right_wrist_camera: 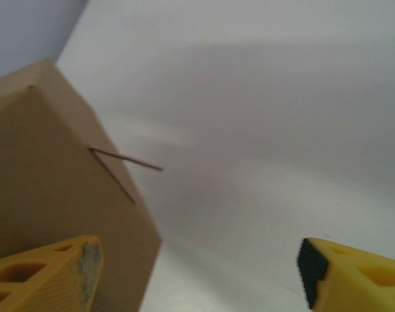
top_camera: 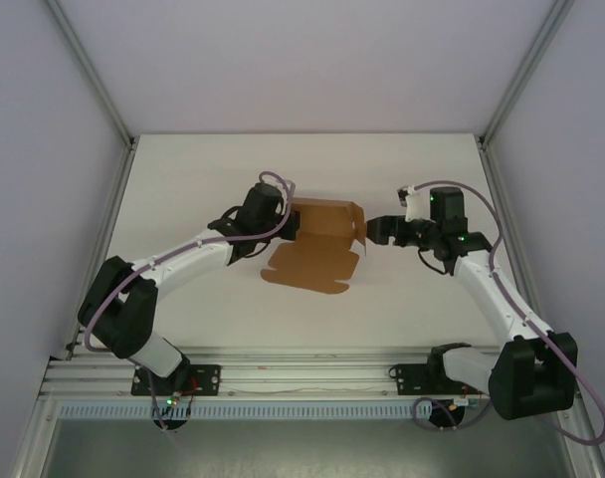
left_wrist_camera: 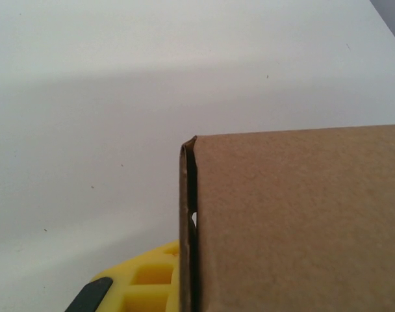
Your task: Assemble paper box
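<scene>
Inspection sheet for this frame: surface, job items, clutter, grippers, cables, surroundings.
Surface: white table, bare apart from the job's item.
Job's things: one paper box, brown cardboard, partly folded; walls stand up at the far side and one flap lies flat toward the arms.
Clutter: nothing seen.
Grippers: left gripper is shut on the box's left wall. The right gripper is open at the box's right end, one finger beside the cardboard and nothing between the fingers.
Cables: a lilac cable loops along each arm, off the box.
Surroundings: pale walls, metal frame posts, and a mounting rail at the near edge.
</scene>
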Controlling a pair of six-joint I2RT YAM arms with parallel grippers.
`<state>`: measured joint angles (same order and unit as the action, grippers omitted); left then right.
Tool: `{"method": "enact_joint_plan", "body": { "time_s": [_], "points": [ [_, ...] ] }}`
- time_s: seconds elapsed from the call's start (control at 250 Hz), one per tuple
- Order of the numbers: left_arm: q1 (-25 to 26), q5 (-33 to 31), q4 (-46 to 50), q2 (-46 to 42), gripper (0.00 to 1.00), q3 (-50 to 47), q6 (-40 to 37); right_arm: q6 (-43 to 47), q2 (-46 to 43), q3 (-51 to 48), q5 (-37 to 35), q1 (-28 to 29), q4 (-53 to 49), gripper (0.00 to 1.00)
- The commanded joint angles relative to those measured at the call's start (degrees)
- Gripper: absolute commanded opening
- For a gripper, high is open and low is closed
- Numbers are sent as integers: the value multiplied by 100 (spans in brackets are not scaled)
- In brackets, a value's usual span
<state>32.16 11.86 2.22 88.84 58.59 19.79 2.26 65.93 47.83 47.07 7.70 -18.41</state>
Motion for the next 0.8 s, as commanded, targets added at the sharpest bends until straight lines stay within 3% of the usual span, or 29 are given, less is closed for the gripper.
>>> {"method": "enact_joint_plan", "body": {
  "time_s": [0.0,0.124,0.296,0.496,0.568,0.66,0.795],
  "points": [
    [9,31,-52,45,0,99,-52,150,-70,-1,749,19,247,70],
    [9,28,-37,77,0,97,-47,234,-31,-29,1010,61,278,60],
    [9,45,-46,101,0,118,-37,307,172,76,1300,166,265,54],
    [9,14,49,194,0,193,-40,558,333,251,1264,493,120,56],
    [9,34,51,195,0,194,-47,503,359,277,1018,553,170,57],
    [5,59,33,185,0,192,-66,446,415,274,705,581,291,66],
    [9,88,51,193,0,216,-116,441,653,427,378,668,362,66]
  ]
}}
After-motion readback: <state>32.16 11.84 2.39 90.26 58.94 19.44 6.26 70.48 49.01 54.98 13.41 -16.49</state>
